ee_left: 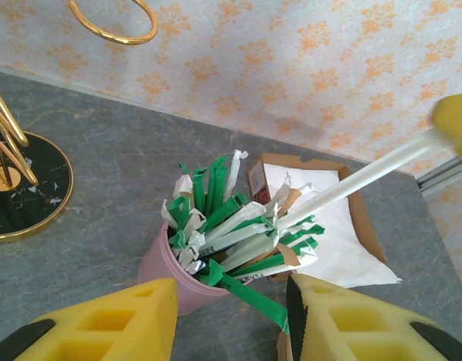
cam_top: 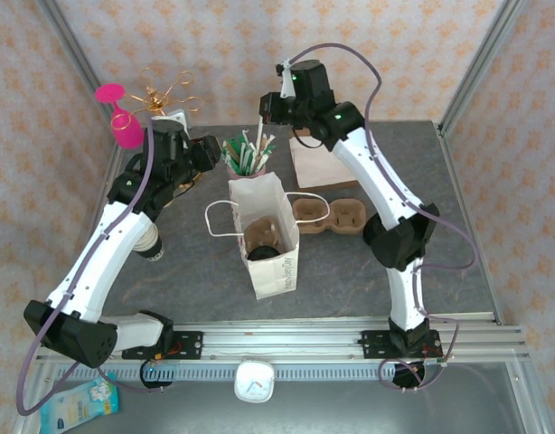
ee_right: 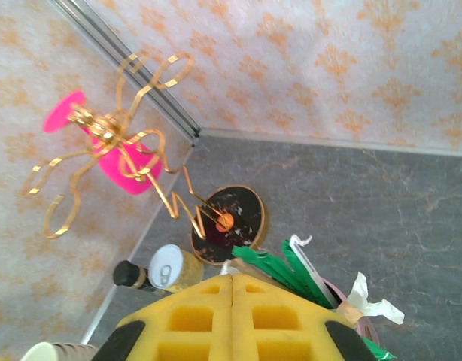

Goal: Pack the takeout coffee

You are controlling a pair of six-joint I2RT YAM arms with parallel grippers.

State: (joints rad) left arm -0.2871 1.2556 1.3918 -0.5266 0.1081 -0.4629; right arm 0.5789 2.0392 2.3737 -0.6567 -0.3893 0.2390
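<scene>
Grey stone-look table [cam_top: 440, 262], cream wallpaper with orange motifs [cam_top: 395, 54] on the walls round it, a metal post [cam_top: 481, 63] rising at the far right corner. Dead centre stands the white paper bag [cam_top: 276, 271], mouth open to the overhead camera. There inside it sits the takeout coffee [cam_top: 262, 242], black lid up.

Everything else is placed off that bag. Just to its right lies the brown two-hole carrier [cam_top: 330, 214]. Right behind the bag is the pink cup [cam_top: 234, 169], crammed with green-and-white wrapped straws [ee_left: 223, 226]. Behind and to the right is a cardboard tray of white napkins [cam_top: 318, 163]. Well behind and left of the bag is a gold wire stand [cam_top: 160, 90] hung with pink shapes.

The right gripper [ee_right: 232, 286] is up above the pink cup, pads pressed together. It pinches one white straw [ee_left: 366, 173] that slants up out of the bundle, its low end among the others.

The left gripper [ee_left: 232, 289], behind-left of the bag, has fingers about half spread, up above and just left of the pink cup. The right finger stands clear of the cup. So does the left one.
</scene>
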